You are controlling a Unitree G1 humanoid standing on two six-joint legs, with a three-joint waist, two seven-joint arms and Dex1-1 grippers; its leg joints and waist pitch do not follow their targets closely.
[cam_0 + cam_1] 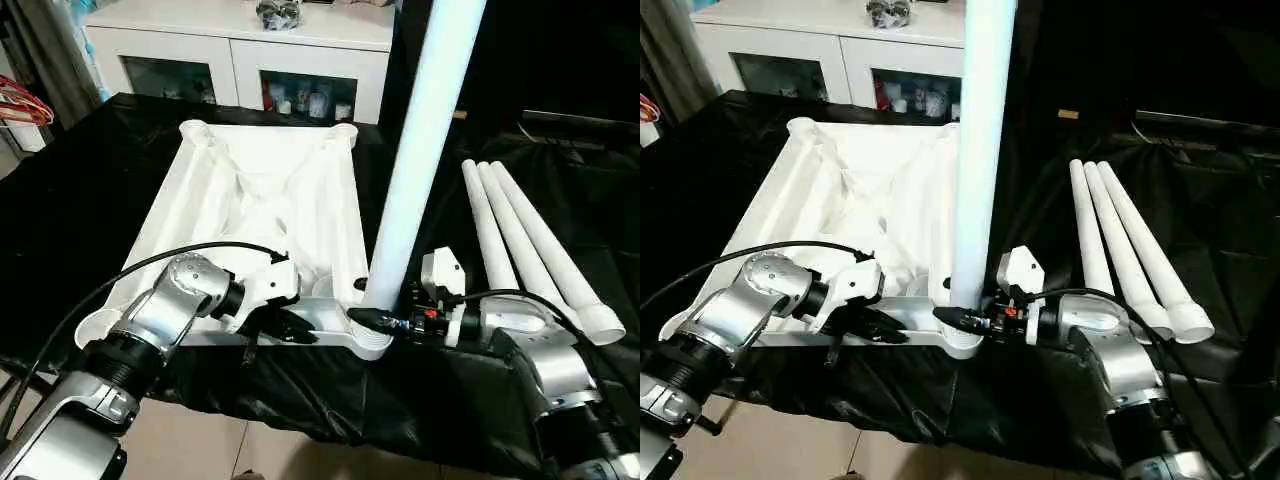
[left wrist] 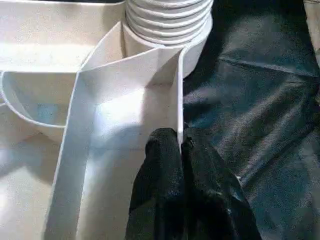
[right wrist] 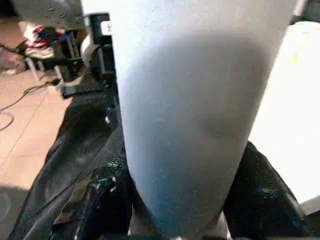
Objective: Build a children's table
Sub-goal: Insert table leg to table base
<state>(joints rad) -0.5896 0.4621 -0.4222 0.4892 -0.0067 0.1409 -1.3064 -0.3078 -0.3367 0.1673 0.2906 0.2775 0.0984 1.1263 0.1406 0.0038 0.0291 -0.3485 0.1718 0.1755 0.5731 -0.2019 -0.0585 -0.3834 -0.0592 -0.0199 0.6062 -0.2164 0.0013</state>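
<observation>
Left gripper (image 1: 283, 325) pinches tabletop (image 1: 250, 190) rim, right gripper (image 1: 385, 322) clasps upright leg (image 1: 420, 150); black cloth (image 1: 80, 200), white cabinet (image 1: 240, 45) behind

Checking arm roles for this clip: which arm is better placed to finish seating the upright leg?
Probably the right. The right gripper already clasps the upright leg just above its corner socket, while the left gripper is pinched on the tabletop's rim, steadying it.

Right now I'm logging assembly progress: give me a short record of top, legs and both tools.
top: upside down on black cloth
standing leg: upright in near right corner socket
loose legs: three, side by side on cloth, right of top
left tool: shut on top's near rim
right tool: gripping standing leg near its base
</observation>
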